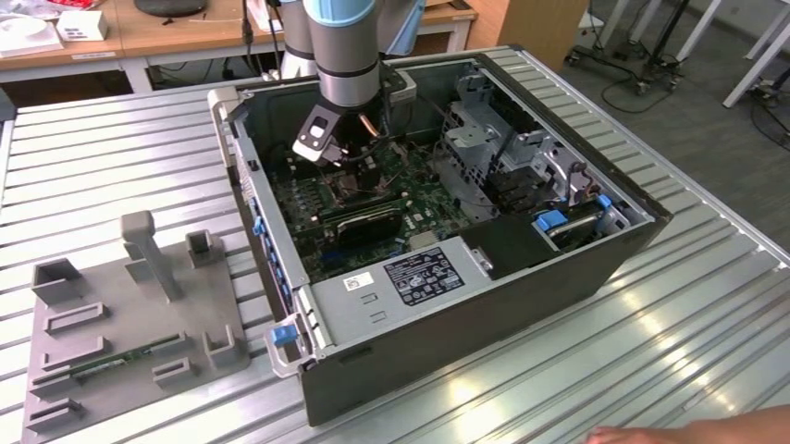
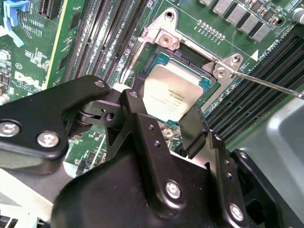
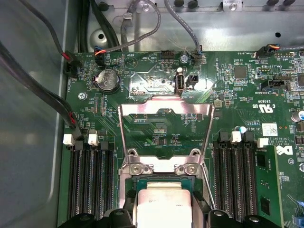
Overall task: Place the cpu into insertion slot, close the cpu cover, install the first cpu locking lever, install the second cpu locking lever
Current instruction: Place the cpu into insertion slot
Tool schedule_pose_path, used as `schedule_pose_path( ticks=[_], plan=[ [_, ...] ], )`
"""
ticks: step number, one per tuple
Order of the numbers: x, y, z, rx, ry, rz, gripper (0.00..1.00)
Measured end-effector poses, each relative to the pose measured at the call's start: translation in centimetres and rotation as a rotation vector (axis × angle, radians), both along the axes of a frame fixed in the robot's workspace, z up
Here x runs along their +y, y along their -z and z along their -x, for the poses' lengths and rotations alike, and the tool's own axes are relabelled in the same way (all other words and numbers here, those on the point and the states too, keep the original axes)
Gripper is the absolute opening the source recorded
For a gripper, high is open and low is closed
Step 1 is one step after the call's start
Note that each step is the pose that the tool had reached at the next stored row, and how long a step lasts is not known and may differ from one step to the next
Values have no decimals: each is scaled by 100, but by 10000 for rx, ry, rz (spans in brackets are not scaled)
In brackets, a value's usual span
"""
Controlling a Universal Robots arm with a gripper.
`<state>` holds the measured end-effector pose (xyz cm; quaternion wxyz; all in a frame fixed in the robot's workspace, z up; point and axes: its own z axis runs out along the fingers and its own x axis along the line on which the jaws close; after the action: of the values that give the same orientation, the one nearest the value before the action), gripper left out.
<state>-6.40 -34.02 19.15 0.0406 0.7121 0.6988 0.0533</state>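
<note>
Cpu (image 2: 172, 92) sits in the insertion slot (image 2: 192, 59), the cpu cover (image 3: 164, 107) standing open. The gripper (image 2: 165, 103) straddles the chip, seemingly clamped on its edges.

Arm (image 1: 347, 69) seen as silver-grey tube with pale blue band (image 1: 358, 11), gripper (image 2: 167, 95) built of black links (image 2: 42, 114), fastened by silver screws (image 2: 173, 189)

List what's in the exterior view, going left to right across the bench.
Grey holder plate → blue latch → power supply → blue drive bracket → a person's hand.
</note>
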Motion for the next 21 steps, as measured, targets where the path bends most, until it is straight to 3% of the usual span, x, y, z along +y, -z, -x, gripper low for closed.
schedule_pose_path(
  ticks=[3,5,11,21],
  plan=[
    [1,2,0,-4,0,-5,55],
    [1,2,0,-2,0,-3,67],
    [0,-5,0,1,0,1,67],
    [0,-163,0,0,0,0,67]
  ],
)
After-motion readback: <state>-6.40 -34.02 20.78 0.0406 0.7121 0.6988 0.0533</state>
